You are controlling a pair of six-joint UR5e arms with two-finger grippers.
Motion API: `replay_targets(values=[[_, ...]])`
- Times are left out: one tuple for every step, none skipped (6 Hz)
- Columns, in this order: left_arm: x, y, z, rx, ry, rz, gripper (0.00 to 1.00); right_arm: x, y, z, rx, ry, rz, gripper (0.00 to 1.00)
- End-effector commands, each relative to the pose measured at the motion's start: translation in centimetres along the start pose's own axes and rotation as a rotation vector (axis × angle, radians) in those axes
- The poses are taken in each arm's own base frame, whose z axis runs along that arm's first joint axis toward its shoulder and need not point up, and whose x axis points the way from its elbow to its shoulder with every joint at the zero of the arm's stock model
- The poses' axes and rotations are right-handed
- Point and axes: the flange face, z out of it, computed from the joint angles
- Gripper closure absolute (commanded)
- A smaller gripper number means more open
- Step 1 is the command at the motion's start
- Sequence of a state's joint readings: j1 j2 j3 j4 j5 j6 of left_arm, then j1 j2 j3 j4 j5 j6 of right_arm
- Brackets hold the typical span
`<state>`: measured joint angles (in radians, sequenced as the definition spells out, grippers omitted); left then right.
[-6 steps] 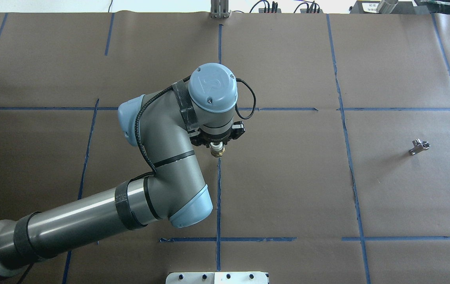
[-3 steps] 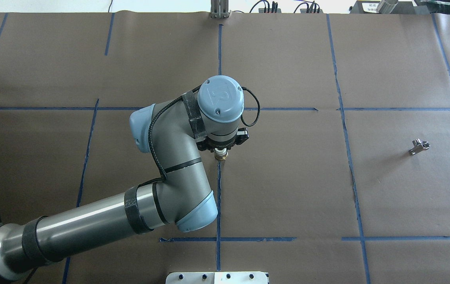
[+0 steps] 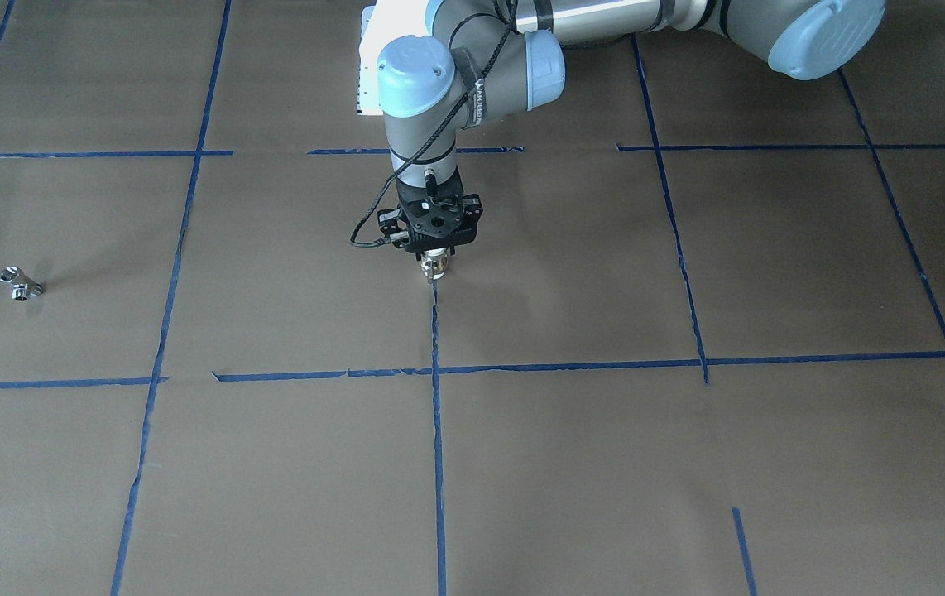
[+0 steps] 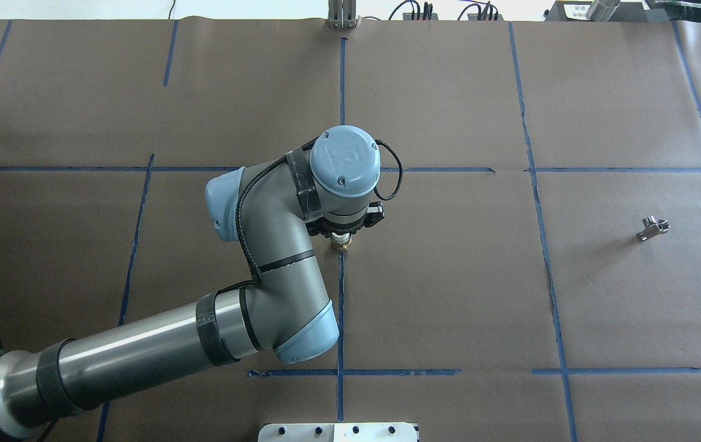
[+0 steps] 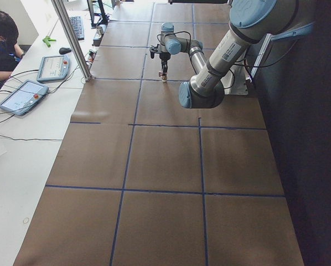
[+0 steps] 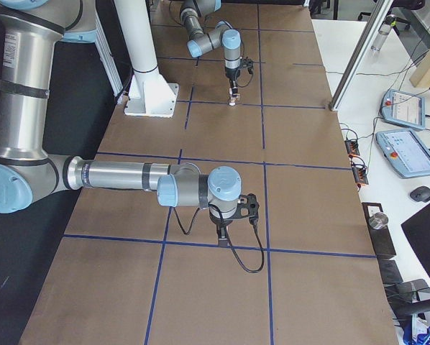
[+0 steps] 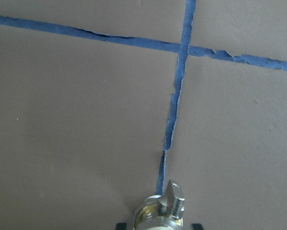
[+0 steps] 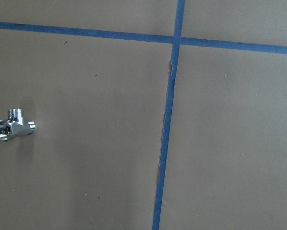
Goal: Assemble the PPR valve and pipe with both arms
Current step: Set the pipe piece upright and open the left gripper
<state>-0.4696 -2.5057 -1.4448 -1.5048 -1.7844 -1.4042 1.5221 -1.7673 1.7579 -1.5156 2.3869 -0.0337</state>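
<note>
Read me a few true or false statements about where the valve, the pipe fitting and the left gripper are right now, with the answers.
1. The left gripper is shut on the PPR valve. True.
2. The pipe is held up in the air. False: it lies by itself on the brown paper.
3. The valve and the pipe are already joined. False: they are far apart, the pipe off to the robot's right.
4. In the overhead view the valve sits over a blue tape line. True.
</note>
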Motion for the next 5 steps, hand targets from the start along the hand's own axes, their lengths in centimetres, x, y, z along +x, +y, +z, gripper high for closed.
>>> replay_targets(values=[[-0.4, -0.3, 0.4, 0.031, 0.011, 0.004, 0.00, 0.0, 0.0, 0.0, 0.000, 0.000, 0.000, 0.00], [-0.3, -0.2, -0.2, 0.032, 0.023, 0.009, 0.00, 0.0, 0.0, 0.0, 0.001, 0.000, 0.001, 0.00], [-0.1, 0.1, -3.5, 0.041, 0.077, 0.018, 0.00, 0.0, 0.0, 0.0, 0.001, 0.002, 0.001, 0.00], [-1.5, 0.1, -5.2, 0.049, 0.098, 0.037, 0.00, 0.1, 0.0, 0.1, -0.001, 0.001, 0.001, 0.00], [-5.7, 0.4, -5.5, 0.033, 0.108, 0.088, 0.00, 0.1, 0.0, 0.1, -0.001, 0.001, 0.001, 0.00]])
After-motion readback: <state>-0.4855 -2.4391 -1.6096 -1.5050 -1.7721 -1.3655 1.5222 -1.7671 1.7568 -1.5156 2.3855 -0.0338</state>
